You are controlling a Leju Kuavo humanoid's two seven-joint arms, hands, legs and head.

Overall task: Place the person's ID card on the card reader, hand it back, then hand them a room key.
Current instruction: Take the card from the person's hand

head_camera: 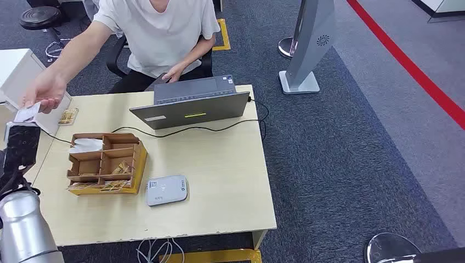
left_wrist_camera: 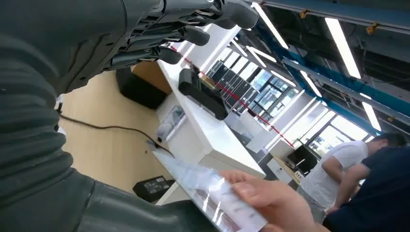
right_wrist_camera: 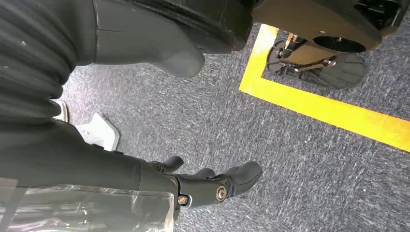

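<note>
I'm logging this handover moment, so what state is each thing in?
ID card: held in the person's hand, at the left hand.
Left hand: raised, fingers apart.
Right hand: hanging over the floor, holding nothing.
Laptop: open.
Card reader: bare.

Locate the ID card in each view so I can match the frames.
Head view: ID card at far left, in the person's hand, above the left hand.
Left wrist view: bottom centre, same fingers on it.
Right wrist view: not in it.
Shared landmark: the person's hand.
</note>
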